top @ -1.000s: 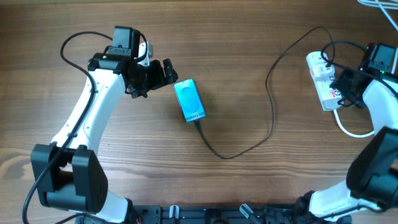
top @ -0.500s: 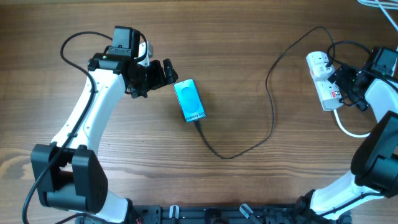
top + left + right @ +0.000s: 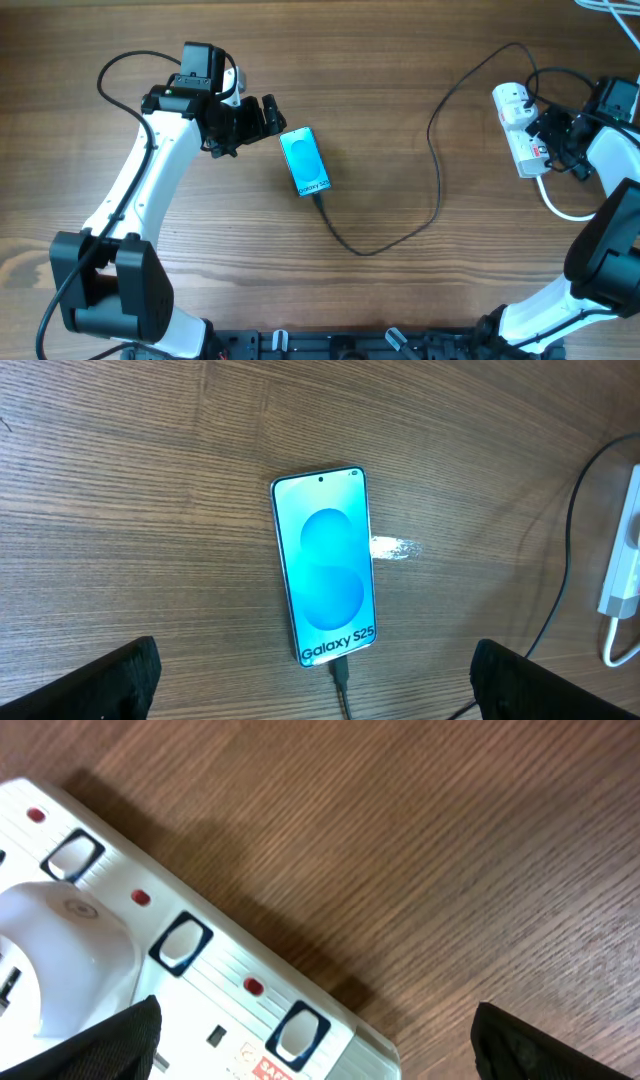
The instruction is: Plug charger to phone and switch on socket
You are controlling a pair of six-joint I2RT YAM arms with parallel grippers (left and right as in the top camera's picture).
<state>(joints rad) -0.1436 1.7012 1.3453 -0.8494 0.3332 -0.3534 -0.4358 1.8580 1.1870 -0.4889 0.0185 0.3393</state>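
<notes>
**Phone cabled; both pairs of fingers spread wide**

The phone (image 3: 304,162) lies flat on the table (image 3: 380,80), screen up, a little left of the middle; its screen is bright cyan, with the words "Galaxy S25" at the end toward the table's front edge. The charger (image 3: 437,190), a thin black cable, meets this end of the phone with its connector (image 3: 340,672); from there it runs in a wide loop to the right and up, then across to the socket (image 3: 520,135) at the right side of the table. A white plug (image 3: 60,950) sits in the socket; a thick white cord (image 3: 560,205) curves from the socket toward the front. The left fingers (image 3: 110,675) are spread wide and hold nothing; they hang near the phone's far end, apart from it. The right fingers (image 3: 540,1040) are also wide apart and empty, close at the socket's right side; below them are red marks (image 3: 140,898) and rocker switches (image 3: 180,942); whether a switch is on, I cannot tell.
</notes>
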